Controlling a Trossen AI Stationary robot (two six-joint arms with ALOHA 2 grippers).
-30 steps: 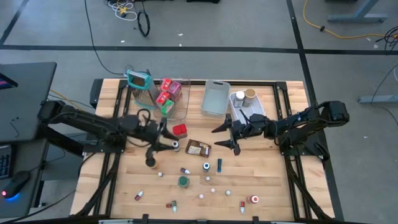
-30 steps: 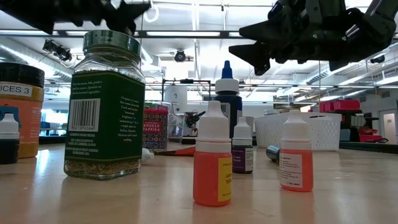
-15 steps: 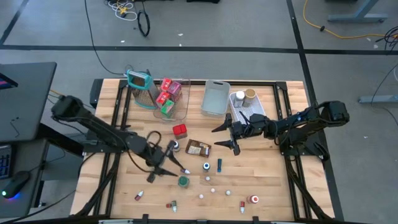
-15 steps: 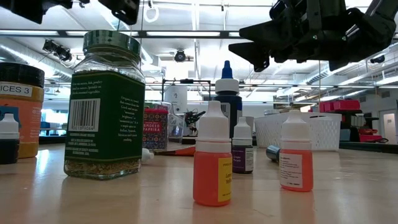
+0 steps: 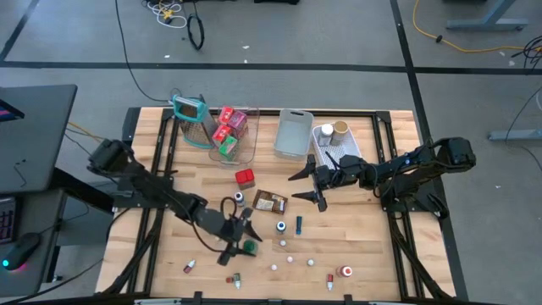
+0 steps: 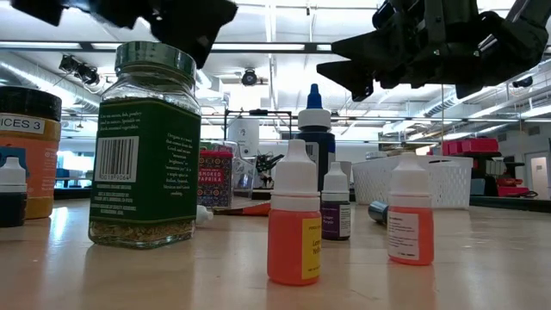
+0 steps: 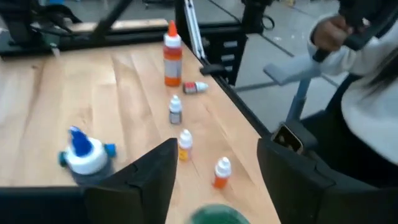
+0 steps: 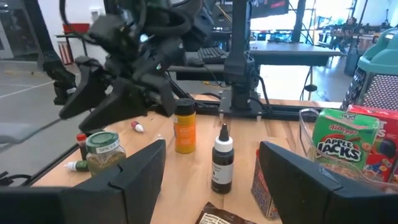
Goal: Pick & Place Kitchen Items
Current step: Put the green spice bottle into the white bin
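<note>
We log, left to right: left gripper low over near table, fingers spread wide, hovering just above green-lidded jar, not gripping it. Small bottles scattered near centre. Red box mid-table. Right gripper further right, raised, fingers wide apart, holding nothing.

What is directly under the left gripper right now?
The left gripper hangs open over the green-lidded jar, whose lid shows between its fingers in the left wrist view. The arm covers part of the jar from above; nothing is held. The right gripper waits mid-table.
</note>
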